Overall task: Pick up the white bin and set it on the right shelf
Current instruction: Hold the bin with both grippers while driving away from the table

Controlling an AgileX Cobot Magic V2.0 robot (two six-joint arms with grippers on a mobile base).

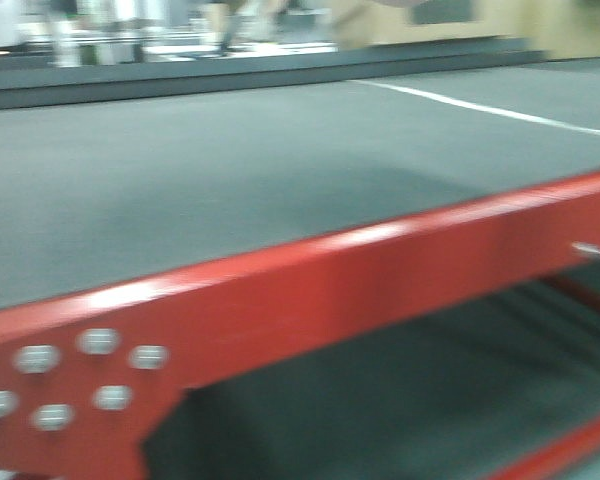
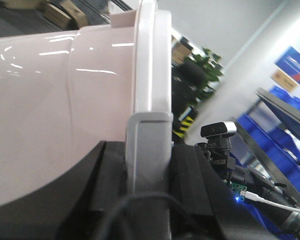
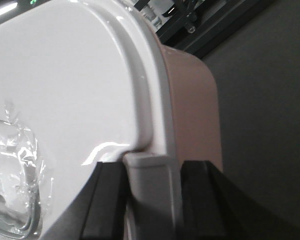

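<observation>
Low in the left wrist view, the left gripper (image 2: 147,150) straddles the rim of the bin (image 2: 40,110). Its black fingers (image 2: 105,190) sit one on each side of a grey clip (image 2: 147,170) under the white lid (image 2: 152,60), closed to the clip's width and pressed against it. The bin's pale pink wall fills the left half of that frame, with the lid edge-on up the middle. To the right of it are a small webcam (image 2: 217,131), a plant (image 2: 200,70) and blue crates (image 2: 275,135) on a rack at the far right.

From the right wrist, the right gripper (image 3: 150,167) has the same sort of hold. Its fingers (image 3: 102,200) are closed on either side of a grey clip (image 3: 150,172) at the lid's rim. The lid's glossy face (image 3: 65,90) takes up the left of the frame, with crumpled clear tape (image 3: 15,170) at lower left and the pink wall (image 3: 195,100) running up the right.

Out front, blurred, a table (image 1: 380,290) with a red edge and dark mat fills the frame. It has a cluster of bolts (image 1: 90,375) at lower left and a white line (image 1: 480,105) crossing the upper right.
</observation>
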